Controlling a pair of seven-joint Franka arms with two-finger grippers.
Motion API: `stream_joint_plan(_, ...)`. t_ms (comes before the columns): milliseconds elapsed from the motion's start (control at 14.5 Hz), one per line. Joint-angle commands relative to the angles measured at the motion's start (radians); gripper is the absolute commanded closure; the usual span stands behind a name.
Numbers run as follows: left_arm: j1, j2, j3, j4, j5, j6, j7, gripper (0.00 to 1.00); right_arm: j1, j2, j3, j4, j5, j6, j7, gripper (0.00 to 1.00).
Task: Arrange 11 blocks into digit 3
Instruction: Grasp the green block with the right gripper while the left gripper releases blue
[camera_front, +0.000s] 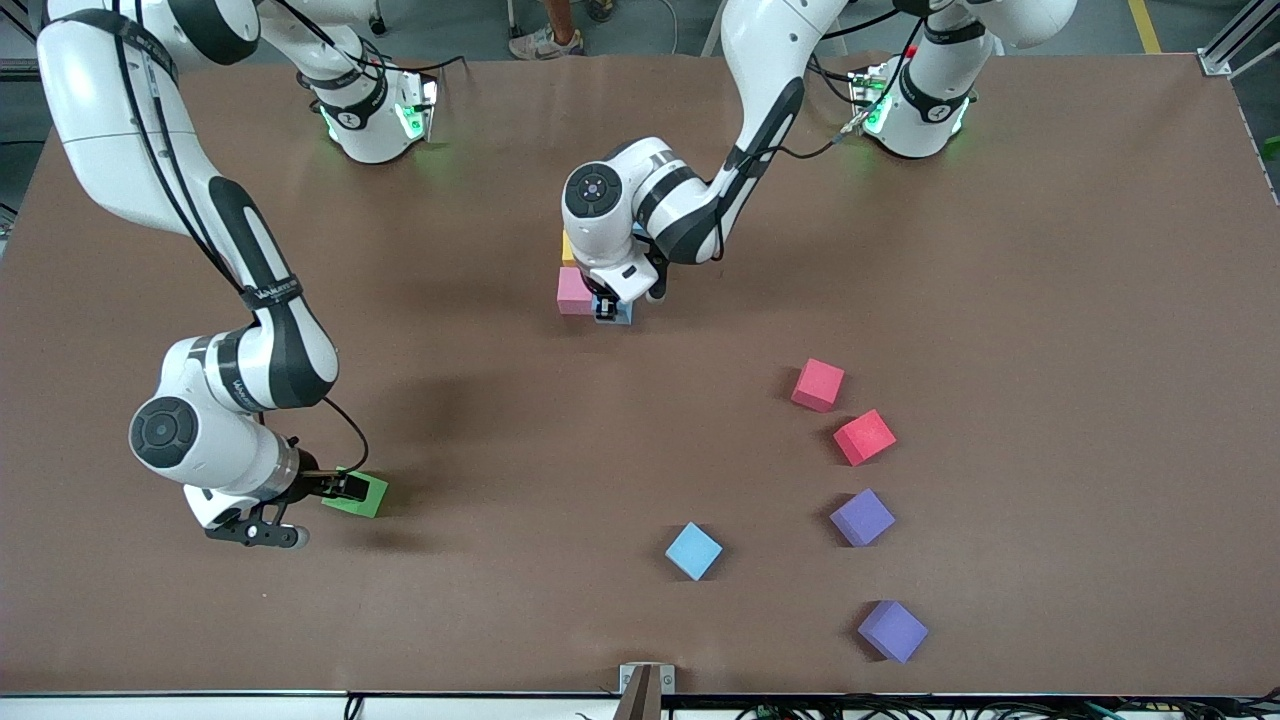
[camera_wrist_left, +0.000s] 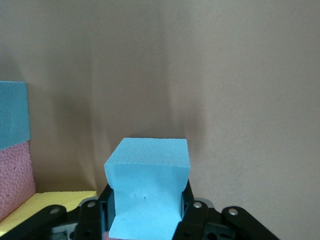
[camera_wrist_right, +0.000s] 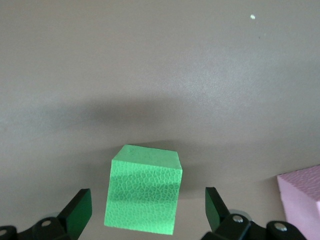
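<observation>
The left pincer is clamped on a light blue cube, low over the middle of the brown counter, just beside a pink cube and a yellow cube. The right pincer is down at the right arm's end with its fingers apart on both sides of a green cube. Two red cubes, two purple cubes and a second blue cube sit apart nearer the front camera, most turned corner-on. There is lots of bare counter around them, up to its edges.
</observation>
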Motion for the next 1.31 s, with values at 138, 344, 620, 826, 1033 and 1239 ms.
stream_joint_plan(138,-0.008,-0.017,-0.006,-0.039,-0.024,0.005,-0.009,0.84,0.018,0.045,0.005,0.048,-0.008,-0.012,0.062,0.00)
stream_joint_plan(344,-0.009,-0.017,-0.015,-0.046,-0.024,0.005,-0.015,0.84,0.015,0.045,0.003,0.048,-0.013,-0.013,0.055,0.00)
stream_joint_plan(620,-0.009,-0.018,-0.018,-0.065,-0.023,0.006,-0.020,0.84,0.001,0.054,0.003,0.043,-0.014,-0.012,0.004,0.00)
stream_joint_plan(826,-0.006,-0.027,-0.018,-0.080,-0.024,0.006,-0.067,0.84,-0.001,0.060,0.003,0.040,-0.014,-0.010,0.005,0.00)
stream_joint_plan(1033,-0.006,-0.034,-0.018,-0.088,-0.023,0.005,-0.084,0.84,0.001,0.063,0.003,0.040,-0.011,-0.009,0.007,0.01)
stream_joint_plan(1239,-0.009,-0.034,-0.020,-0.088,-0.023,0.006,-0.089,0.84,0.001,0.067,0.003,0.040,-0.014,-0.007,0.006,0.02)
